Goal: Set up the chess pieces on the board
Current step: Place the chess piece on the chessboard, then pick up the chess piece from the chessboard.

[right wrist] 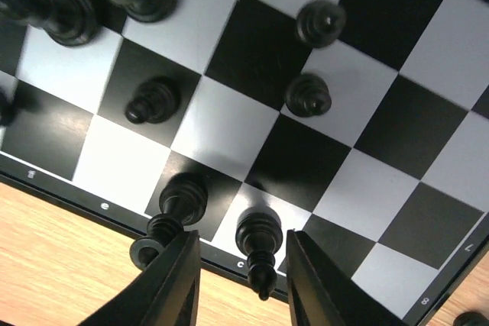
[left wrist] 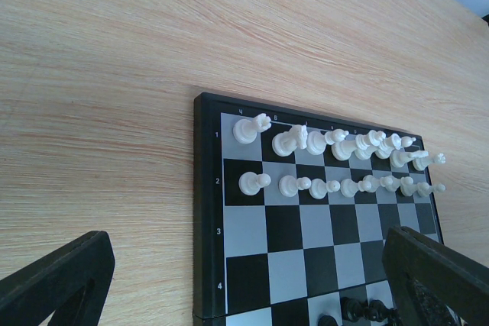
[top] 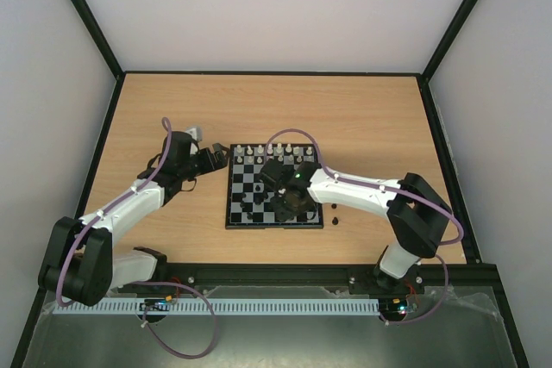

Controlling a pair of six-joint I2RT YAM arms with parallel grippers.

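Black piece (right wrist: 260,253): 1, stands upright on the board (right wrist: 221,124) edge row, bottom centre, straddled by the right gripper (right wrist: 241,238), jaws slightly parted, not pinching.

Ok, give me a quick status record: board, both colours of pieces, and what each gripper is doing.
board: small black-and-pale chequered chessboard, mid-table
white pieces: cream-white figurines in two rows on the far side
black pieces: glossy black figurines spread loosely on the near side, not lined up
off board: two black stray pieces on the wooden table, right of the board
left gripper: open, empty, beside the board's left edge
right gripper: jaws parted around an upright black piece on a near-edge square
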